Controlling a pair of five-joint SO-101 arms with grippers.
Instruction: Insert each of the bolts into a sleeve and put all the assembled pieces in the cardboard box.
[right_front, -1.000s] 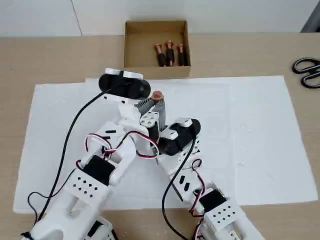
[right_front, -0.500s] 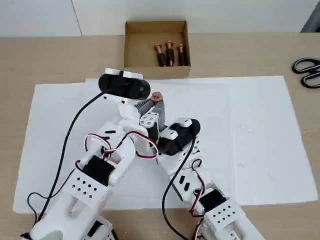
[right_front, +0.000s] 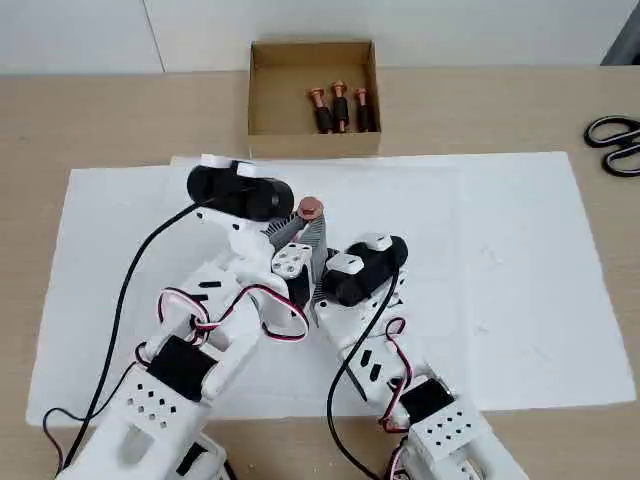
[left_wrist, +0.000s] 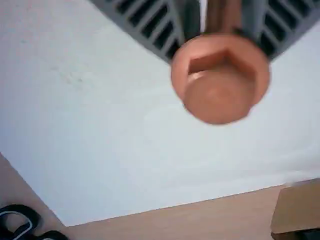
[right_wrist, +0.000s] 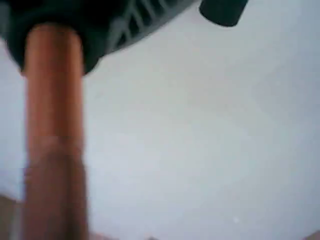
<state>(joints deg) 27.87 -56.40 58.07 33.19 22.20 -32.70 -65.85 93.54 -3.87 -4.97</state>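
Over the middle of the white sheet (right_front: 500, 260) on the counter (right_front: 100, 110), my left claw (right_front: 303, 228) is clamping tight on the bolt (right_front: 311, 208) just under its copper head. Three assembled pieces (right_front: 340, 108) are already lying in the cardboard box (right_front: 262, 100) at the counter's far edge, so I judge this one is left to finish and box. My right wrist view is adding what the left's lacks, the shaft running into a dark sleeve (right_wrist: 97, 40), but whether my right claw (right_front: 318, 245) is gripping I cannot tell.
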